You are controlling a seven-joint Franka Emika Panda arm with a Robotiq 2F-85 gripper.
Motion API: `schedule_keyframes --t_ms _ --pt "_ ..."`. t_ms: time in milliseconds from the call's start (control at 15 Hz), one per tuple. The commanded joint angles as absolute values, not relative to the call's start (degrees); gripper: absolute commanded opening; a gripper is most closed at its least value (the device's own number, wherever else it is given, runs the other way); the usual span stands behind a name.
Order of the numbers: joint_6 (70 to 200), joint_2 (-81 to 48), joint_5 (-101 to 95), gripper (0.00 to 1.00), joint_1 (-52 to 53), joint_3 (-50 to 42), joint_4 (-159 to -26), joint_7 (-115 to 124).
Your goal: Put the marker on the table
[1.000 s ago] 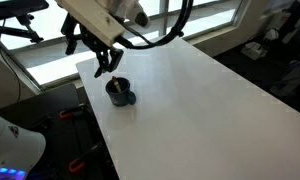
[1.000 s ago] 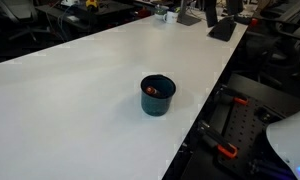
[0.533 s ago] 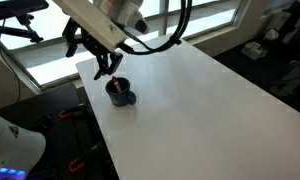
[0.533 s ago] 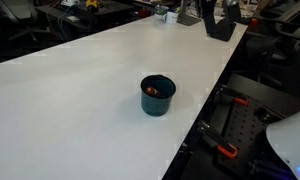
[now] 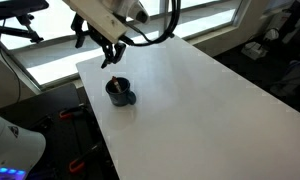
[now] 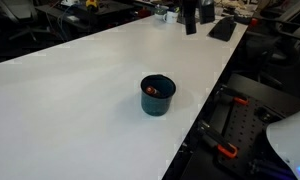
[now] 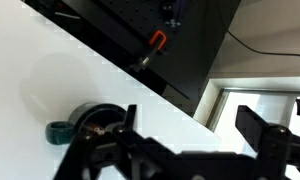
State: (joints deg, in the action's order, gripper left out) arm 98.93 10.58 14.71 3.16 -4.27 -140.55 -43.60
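Down below gripper point(image 5: 111, 58), marker point(image 6: 150, 90) inside cup point(image 6: 158, 104), jaws spread

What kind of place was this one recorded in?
Probably a lab or office workroom. A big white table stands beside large windows, cluttered desks sit behind it, and red clamps are fixed on a dark equipment frame next to it.
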Motion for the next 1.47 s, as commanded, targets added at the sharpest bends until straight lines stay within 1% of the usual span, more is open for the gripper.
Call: schedule_keyframes --t_ms 0,333,667,1400 --pt "103.2 7.7 18.8 1.0 4.6 -1.5 -138.2 -41.7" --pt "107.7 2.9 19.7 1.0 5.0 1.1 -136.2 -39.0" --pt "111.0 -1.4 18.3 1.0 4.3 1.7 -136.2 -36.2" --pt "112.3 -5.5 18.0 1.0 3.1 2.0 -136.0 -34.4"
